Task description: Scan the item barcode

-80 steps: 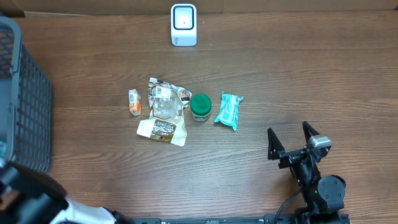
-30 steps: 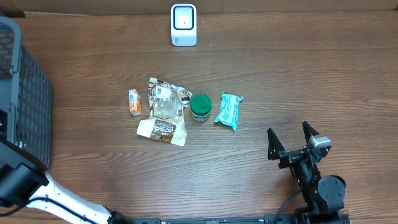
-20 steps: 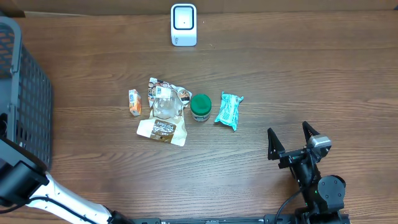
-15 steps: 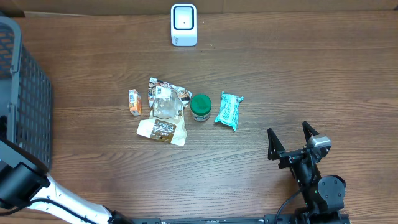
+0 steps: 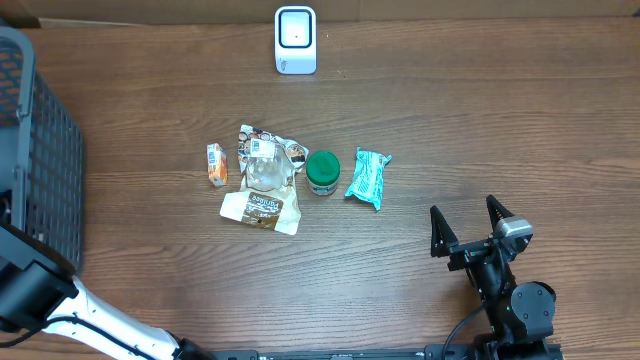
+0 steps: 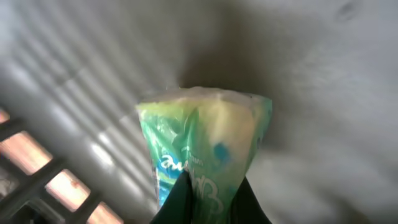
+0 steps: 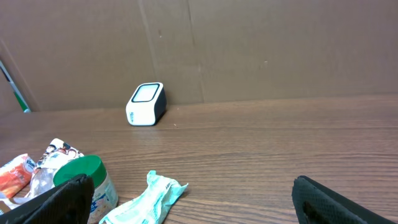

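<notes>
In the left wrist view a green and white printed packet (image 6: 205,137) stands up from between my left gripper's (image 6: 208,200) dark fingers, which are shut on its lower end, over the grey floor of the basket. No barcode shows on the side facing the camera. The white scanner (image 5: 295,40) stands at the table's far edge, also seen as the scanner (image 7: 145,104) in the right wrist view. My right gripper (image 5: 468,222) rests open at the near right, nothing between its fingers.
A dark mesh basket (image 5: 40,150) fills the left edge. Mid-table lie an orange packet (image 5: 216,164), a clear bag (image 5: 268,160), a brown packet (image 5: 260,208), a green-lidded jar (image 5: 322,172) and a teal packet (image 5: 368,177). A cardboard wall (image 7: 249,50) backs the table.
Since the earliest frame the left arm has shifted at the basket's near corner and is still moving. The table items and the right arm have not moved.
</notes>
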